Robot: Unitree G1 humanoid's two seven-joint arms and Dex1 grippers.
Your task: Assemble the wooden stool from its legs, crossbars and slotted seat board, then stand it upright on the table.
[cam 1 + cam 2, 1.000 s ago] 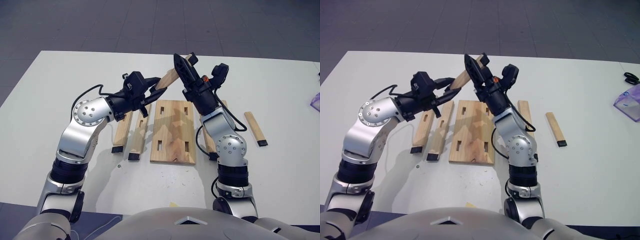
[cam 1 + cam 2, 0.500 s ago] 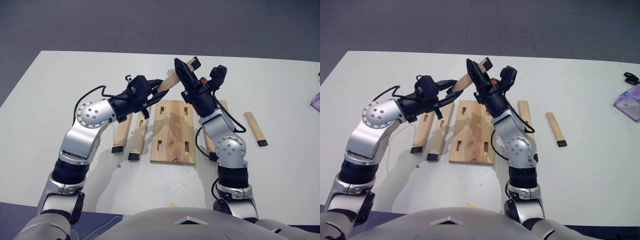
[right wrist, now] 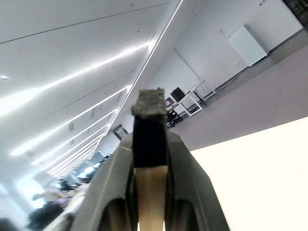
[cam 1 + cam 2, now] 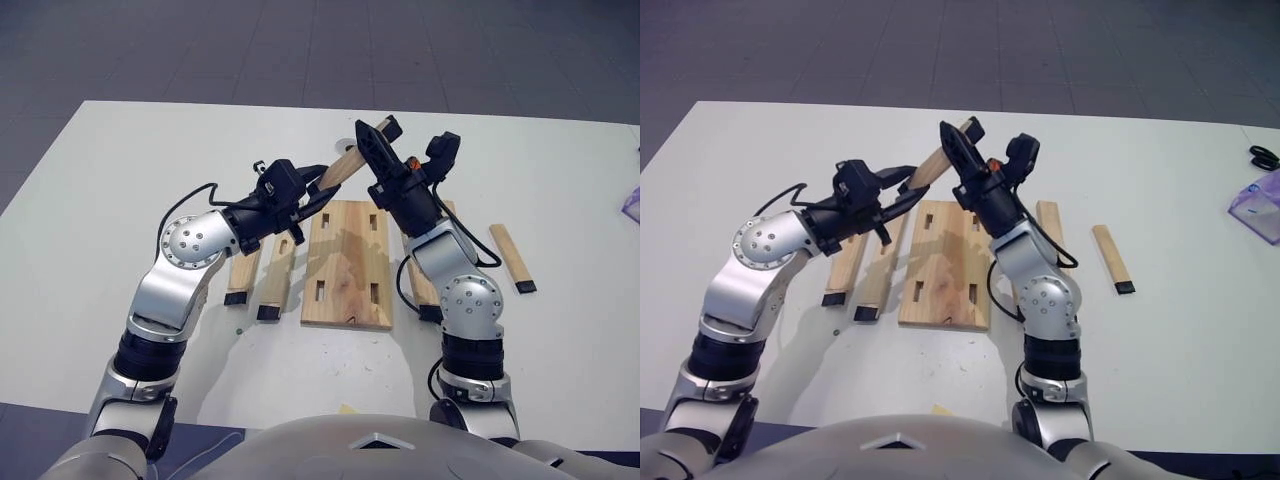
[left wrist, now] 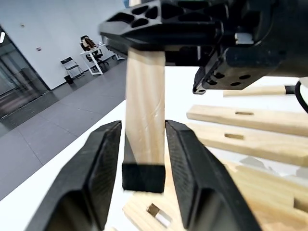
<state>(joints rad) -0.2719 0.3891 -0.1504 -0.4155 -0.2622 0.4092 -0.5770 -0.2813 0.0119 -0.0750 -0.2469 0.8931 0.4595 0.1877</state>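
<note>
My right gripper [image 4: 372,130] is shut on the upper end of a wooden leg [image 4: 345,163], holding it tilted in the air above the far edge of the slotted seat board [image 4: 345,265]. The leg's lower, dark-capped end [image 5: 143,177] sits between the fingers of my left gripper [image 5: 143,130], which is open and straddles it, with a narrow gap on one side. In the right wrist view the leg's dark tip [image 3: 149,122] pokes out between my shut fingers. Two more legs [image 4: 262,275] lie left of the board, and two more lie right of it, under my right arm.
A short wooden piece with a black end [image 4: 512,258] lies on the white table [image 4: 150,160] at the right. Scissors [image 4: 1262,155] and a purple box [image 4: 1260,205] sit at the far right edge. The near table edge is close to my body.
My left gripper has barely moved and still straddles the lower end of the raised leg. My right gripper has shifted slightly right with the leg.
</note>
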